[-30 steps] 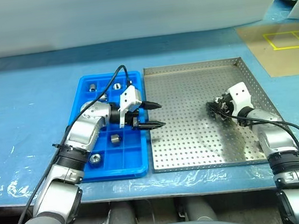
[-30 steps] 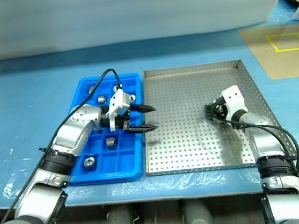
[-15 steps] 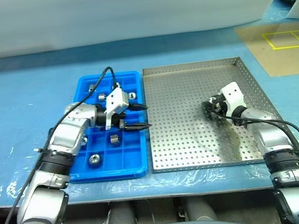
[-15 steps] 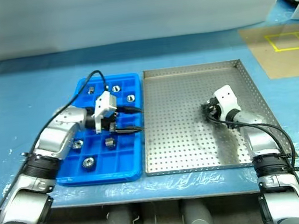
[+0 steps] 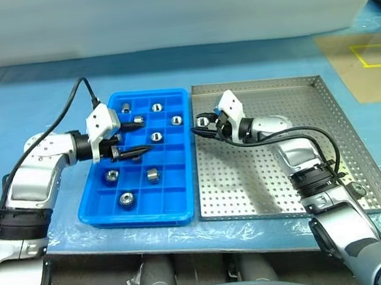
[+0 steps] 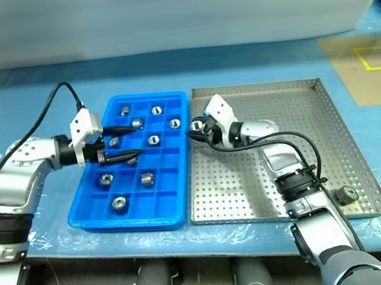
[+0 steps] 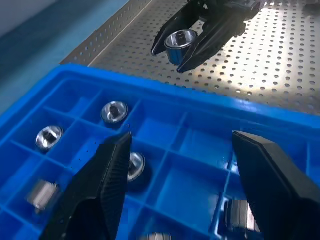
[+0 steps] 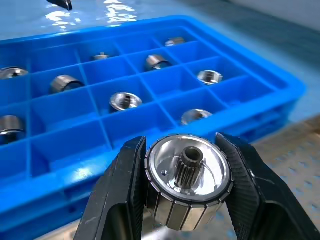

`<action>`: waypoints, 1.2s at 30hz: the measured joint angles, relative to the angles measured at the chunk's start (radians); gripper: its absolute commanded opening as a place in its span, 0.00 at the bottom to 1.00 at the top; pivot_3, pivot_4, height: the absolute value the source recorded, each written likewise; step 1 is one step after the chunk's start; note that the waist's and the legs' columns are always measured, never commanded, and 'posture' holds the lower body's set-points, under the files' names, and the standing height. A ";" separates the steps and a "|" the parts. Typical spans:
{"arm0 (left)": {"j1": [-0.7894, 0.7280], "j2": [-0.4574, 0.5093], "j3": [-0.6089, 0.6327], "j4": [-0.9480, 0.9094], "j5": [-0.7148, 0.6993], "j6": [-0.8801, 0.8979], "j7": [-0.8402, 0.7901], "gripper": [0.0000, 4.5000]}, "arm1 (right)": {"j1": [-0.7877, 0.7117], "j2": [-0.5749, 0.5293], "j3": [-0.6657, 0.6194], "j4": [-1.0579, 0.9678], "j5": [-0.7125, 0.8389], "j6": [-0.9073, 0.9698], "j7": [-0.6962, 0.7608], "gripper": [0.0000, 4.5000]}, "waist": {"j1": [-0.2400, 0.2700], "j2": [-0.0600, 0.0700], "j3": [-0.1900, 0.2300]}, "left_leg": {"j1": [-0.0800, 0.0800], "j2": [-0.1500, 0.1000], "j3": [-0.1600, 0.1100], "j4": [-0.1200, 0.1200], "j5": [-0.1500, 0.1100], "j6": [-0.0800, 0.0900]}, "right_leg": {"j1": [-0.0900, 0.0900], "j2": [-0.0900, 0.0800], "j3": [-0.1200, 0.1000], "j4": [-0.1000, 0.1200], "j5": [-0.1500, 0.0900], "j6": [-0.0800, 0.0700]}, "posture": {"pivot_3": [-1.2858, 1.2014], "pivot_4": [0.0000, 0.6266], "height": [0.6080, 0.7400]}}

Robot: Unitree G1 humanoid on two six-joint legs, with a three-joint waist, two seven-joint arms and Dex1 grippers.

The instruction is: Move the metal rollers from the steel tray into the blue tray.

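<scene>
The blue tray [image 5: 94,214] lies left of the steel tray [image 5: 286,193], their long sides touching. Several metal rollers [image 5: 155,137] sit in the blue tray's compartments, and one roller [image 6: 346,195] rests at the steel tray's near right corner. My right gripper [image 5: 202,123] is shut on a roller [image 8: 189,182] at the steel tray's left rim, just short of the blue tray's edge. The left wrist view shows that held roller [image 7: 179,40] too. My left gripper [image 5: 137,137] hangs open over the blue tray's left half with nothing between its fingers [image 7: 105,185].
Both trays lie on a table under blue plastic sheeting [image 5: 34,98]. A brown board with yellow tape lines [image 5: 367,60] lies at the far right. A black cable [image 5: 78,93] arcs from the left gripper, another [image 5: 313,135] loops over the steel tray.
The right gripper has shut on a roller and carried it left from the steel tray's middle to its left rim. The open left gripper has drawn back left over the blue tray.
</scene>
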 measured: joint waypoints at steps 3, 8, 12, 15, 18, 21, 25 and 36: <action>0.106 0.027 0.059 -0.108 -0.032 0.057 0.045 0.74 | -0.021 0.014 0.024 0.042 -0.001 -0.014 0.049 0.39 | 0.011 0.000 0.000 | 0.000 0.000 -0.001 0.000 0.000 0.000 | 0.000 0.000 0.000 0.000 0.000 0.000 | 0.58 0.24 1.00; 0.196 0.042 0.116 -0.211 -0.061 0.122 0.103 0.74 | -0.035 0.042 0.048 0.077 -0.003 -0.027 0.108 0.39 | 0.033 0.000 0.000 | 0.001 0.001 -0.002 -0.001 0.001 -0.002 | 0.000 0.000 -0.001 0.001 0.000 0.000 | 0.59 0.24 1.00; 0.213 0.047 0.128 -0.254 -0.074 0.152 0.137 0.74 | -0.054 0.078 0.065 0.086 -0.003 -0.026 0.138 0.39 | 0.038 -0.001 0.000 | 0.001 0.001 -0.005 0.000 0.002 -0.003 | 0.000 0.000 0.000 0.002 0.000 0.000 | 0.60 0.24 1.00; 0.220 0.047 0.128 -0.279 -0.084 0.167 0.156 0.74 | -0.066 0.093 0.081 0.086 -0.003 -0.026 0.162 0.39 | 0.042 -0.001 0.000 | 0.001 0.001 -0.005 -0.001 0.002 -0.004 | 0.000 0.000 -0.001 0.002 0.000 0.000 | 0.60 0.24 1.00; 0.232 0.047 0.128 -0.296 -0.091 0.178 0.167 0.74 | -0.066 0.091 0.094 0.089 -0.005 -0.026 0.179 0.39 | 0.047 -0.001 0.000 | 0.001 0.000 -0.005 -0.001 0.003 -0.005 | 0.000 0.000 -0.001 0.001 0.000 0.000 | 0.60 0.24 1.00; 0.236 0.047 0.128 -0.300 -0.097 0.186 0.172 0.74 | -0.064 0.077 0.105 0.089 -0.006 -0.022 0.208 0.39 | 0.053 -0.001 0.000 | 0.000 0.000 -0.005 -0.001 0.003 -0.005 | -0.001 0.000 -0.001 0.001 0.000 0.000 | 0.60 0.24 1.00; 0.236 0.048 0.128 -0.302 -0.100 0.186 0.179 0.74 | -0.039 0.062 0.105 0.088 -0.002 -0.020 0.230 0.60 | 0.056 -0.001 0.000 | 0.001 0.000 -0.005 -0.001 0.003 -0.005 | 0.000 0.000 0.000 0.001 0.000 0.000 | 0.60 0.24 1.00; 0.164 0.039 0.087 -0.268 -0.101 0.179 0.154 0.74 | -0.036 0.049 0.079 0.070 -0.004 -0.006 0.155 0.81 | 0.055 -0.001 0.000 | 0.001 0.000 -0.005 -0.001 0.004 -0.007 | 0.000 0.000 0.000 0.002 0.000 0.000 | 0.55 0.24 1.00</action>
